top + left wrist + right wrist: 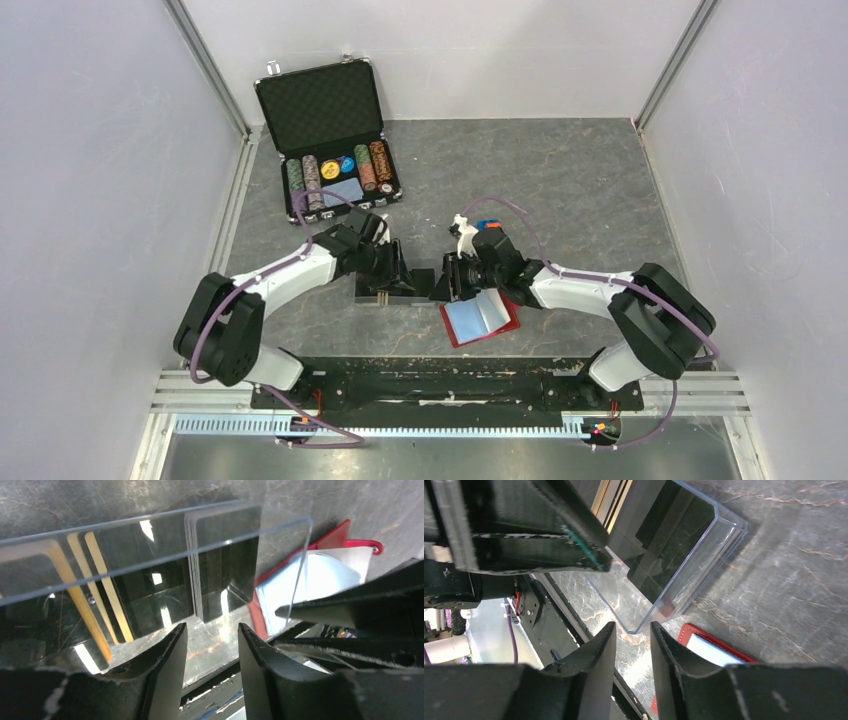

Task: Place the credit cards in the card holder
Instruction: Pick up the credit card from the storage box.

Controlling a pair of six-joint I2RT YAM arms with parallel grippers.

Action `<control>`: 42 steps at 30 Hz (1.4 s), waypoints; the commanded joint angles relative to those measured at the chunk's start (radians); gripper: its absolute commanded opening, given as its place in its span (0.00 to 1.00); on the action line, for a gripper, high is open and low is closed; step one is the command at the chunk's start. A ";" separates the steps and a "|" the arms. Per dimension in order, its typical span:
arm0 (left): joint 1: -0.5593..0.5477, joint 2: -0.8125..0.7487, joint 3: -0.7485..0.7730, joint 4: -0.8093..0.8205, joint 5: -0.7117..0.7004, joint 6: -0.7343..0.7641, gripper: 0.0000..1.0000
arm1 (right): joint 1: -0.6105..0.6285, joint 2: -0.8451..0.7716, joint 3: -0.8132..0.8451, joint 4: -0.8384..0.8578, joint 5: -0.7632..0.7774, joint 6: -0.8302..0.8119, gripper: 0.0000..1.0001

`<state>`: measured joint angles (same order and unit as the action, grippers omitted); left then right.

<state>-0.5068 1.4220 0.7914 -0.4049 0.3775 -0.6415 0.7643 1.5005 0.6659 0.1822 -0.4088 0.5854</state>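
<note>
- You find the card holder [392, 288] on the counter [560, 190] just toward 6 o'clock of centre, between the two grippers. In the left wrist view it is a clear box [150, 575] with a clear floor.
- The credit cards [102, 587] with gold edges already stand upright in the holder's compartment, leaning a little. From overhead they show as thin gold lines [380, 296] at the holder's 6 o'clock side.
- A tight pack of pale sheets [192, 565] stands on edge near mid-holder. You cannot tell whether these are cards or a divider.
- Your left gripper [398, 268] sits at the holder's 10 o'clock side. Its jaws stand apart in its own camera [211, 630], with the holder's clear bottom showing in the gap. Nothing is plainly pinched.
- Your right gripper [447, 278] is at the holder's 3 o'clock end. Its jaws are narrowly parted [631, 627] and the holder's clear corner [684, 580] sits right at their mouth. You cannot tell whether they touch it.
- The red wallet [480, 318] lies open at 4 o'clock of the holder, just beside it and partly under the right gripper, its pale lining up [714, 650].
- The black case [330, 130] stands open at 11 o'clock on the counter, well apart. Rows of chips [340, 168] and a pale blue card [343, 192] lie inside.
</note>
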 commanded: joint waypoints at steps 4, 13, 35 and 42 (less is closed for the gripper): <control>-0.028 0.105 0.074 0.032 -0.104 -0.021 0.45 | 0.037 0.025 0.025 0.177 -0.045 0.082 0.28; -0.073 0.167 0.143 -0.065 -0.196 0.023 0.16 | 0.037 0.025 0.027 0.157 -0.050 0.070 0.27; -0.206 0.261 0.317 -0.274 -0.298 0.110 0.23 | 0.037 0.011 0.011 0.160 -0.066 0.071 0.24; -0.237 0.291 0.369 -0.334 -0.338 0.135 0.05 | 0.036 0.013 0.011 0.160 -0.065 0.072 0.24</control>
<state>-0.7067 1.6875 1.1049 -0.7238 0.0177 -0.5426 0.7944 1.5234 0.6655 0.2760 -0.4568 0.6483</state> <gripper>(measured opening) 0.101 0.240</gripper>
